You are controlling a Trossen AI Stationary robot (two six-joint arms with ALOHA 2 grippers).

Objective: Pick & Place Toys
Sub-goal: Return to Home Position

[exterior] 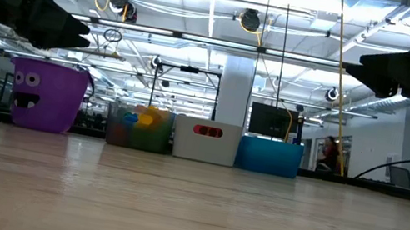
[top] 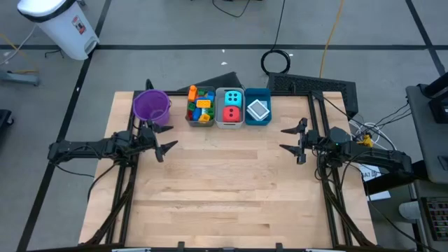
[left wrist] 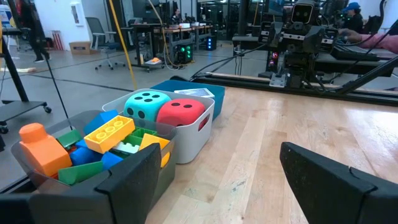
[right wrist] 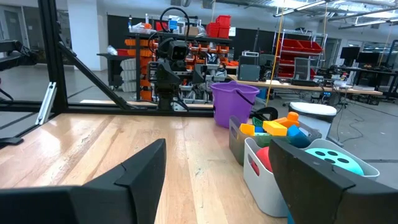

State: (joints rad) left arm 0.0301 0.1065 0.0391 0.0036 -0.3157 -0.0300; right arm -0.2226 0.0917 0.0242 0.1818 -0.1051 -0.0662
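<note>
High view: left gripper (top: 166, 140) jaws spread wide, holding nothing, over the table's (top: 231, 189) left side near the purple bucket (top: 151, 106). Right gripper (top: 283, 138) likewise parted and empty, facing it from the right side.

Toys sit in three bins along the far edge:
- bricks (top: 200, 106) (blue, green, yellow, orange, studded) heaped in the grey bin (top: 187, 115)
- cyan die (top: 232, 99), dark pips, beside the red die (top: 231, 114) in the white bin (top: 230, 126)
- white flat pieces (top: 257, 110) in the blue bin (top: 268, 105)
</note>
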